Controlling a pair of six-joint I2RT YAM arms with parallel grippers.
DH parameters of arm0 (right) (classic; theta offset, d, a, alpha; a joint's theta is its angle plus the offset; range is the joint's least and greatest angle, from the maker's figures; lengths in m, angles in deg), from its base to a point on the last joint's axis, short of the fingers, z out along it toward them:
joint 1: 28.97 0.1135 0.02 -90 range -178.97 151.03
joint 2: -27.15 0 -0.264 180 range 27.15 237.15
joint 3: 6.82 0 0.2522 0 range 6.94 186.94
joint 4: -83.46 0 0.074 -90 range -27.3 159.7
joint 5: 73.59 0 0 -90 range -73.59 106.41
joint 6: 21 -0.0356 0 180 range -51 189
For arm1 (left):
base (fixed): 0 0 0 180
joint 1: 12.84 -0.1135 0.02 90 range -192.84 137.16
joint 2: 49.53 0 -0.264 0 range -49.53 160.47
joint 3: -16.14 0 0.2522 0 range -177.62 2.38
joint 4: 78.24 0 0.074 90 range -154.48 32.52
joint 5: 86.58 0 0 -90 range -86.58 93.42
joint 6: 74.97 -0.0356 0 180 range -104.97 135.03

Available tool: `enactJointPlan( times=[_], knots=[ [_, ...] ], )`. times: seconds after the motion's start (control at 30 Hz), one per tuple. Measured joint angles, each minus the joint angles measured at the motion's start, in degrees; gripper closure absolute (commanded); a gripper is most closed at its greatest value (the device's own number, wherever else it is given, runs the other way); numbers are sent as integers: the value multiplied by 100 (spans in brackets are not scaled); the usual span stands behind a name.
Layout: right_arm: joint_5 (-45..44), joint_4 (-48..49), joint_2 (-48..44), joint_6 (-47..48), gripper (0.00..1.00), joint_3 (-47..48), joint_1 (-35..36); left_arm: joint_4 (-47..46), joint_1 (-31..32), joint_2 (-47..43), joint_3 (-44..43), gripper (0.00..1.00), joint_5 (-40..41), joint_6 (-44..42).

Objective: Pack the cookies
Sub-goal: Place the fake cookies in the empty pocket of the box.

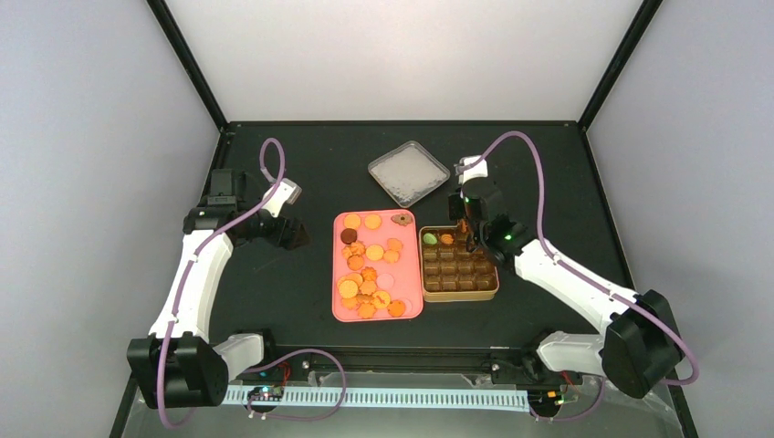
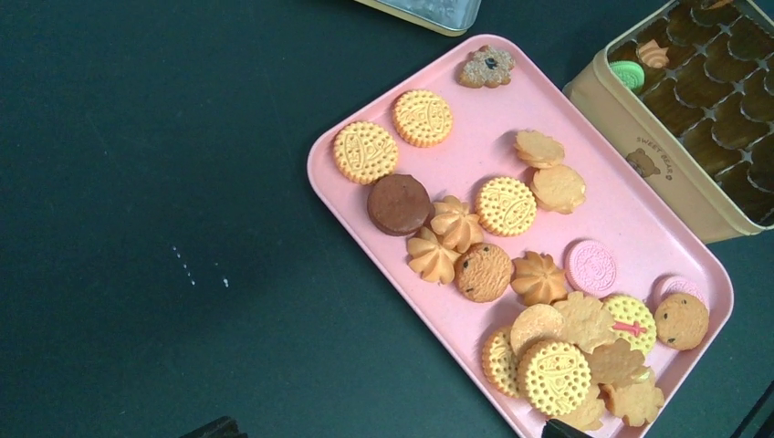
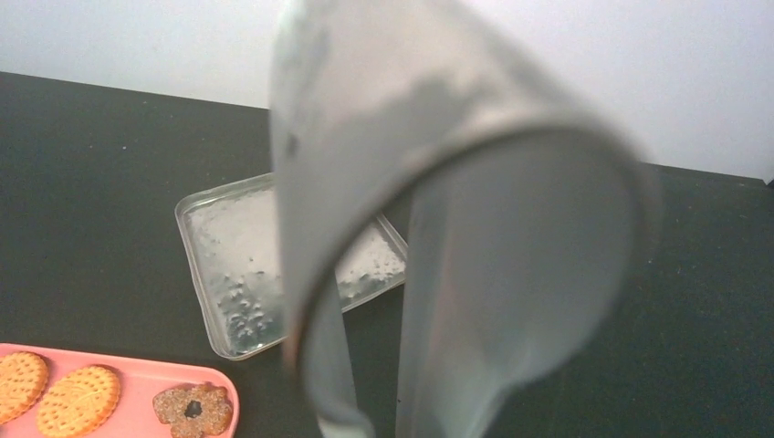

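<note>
Presently: black tabletop, pale grey walls; pink tray of cookies, partitioned tin, silvery lid. Left gripper jaws apart, empty; right gripper clamped on metal tongs.

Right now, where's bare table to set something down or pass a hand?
Free: the table left of the pink tray, up to the left gripper; the back left, beside the lid; the back right corner, past the tin. Crowded: the tray's near end, piled with cookies, and the tin's far edge, where the right gripper holds tongs.
</note>
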Motion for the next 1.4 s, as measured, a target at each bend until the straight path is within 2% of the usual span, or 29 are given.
enactJointPlan(
  times=[0.33,0.73,1.03,1.23,1.4],
  knots=[
    [-11,68,-24,-26,84,-160,-31,0,-9,-28,0,13,-17,2],
    [-15,74,-162,-131,66,-262,-31,0,-22,-26,0,13,-33,-7],
    [17,-11,-457,-133,68,-260,-31,2,-59,-28,0,14,-33,-7],
    [391,-197,-743,-162,68,-195,33,0,-92,-26,0,13,-35,-7],
    [481,-219,-774,-249,68,61,804,4,-160,-15,-11,12,-37,-7]
  ],
)
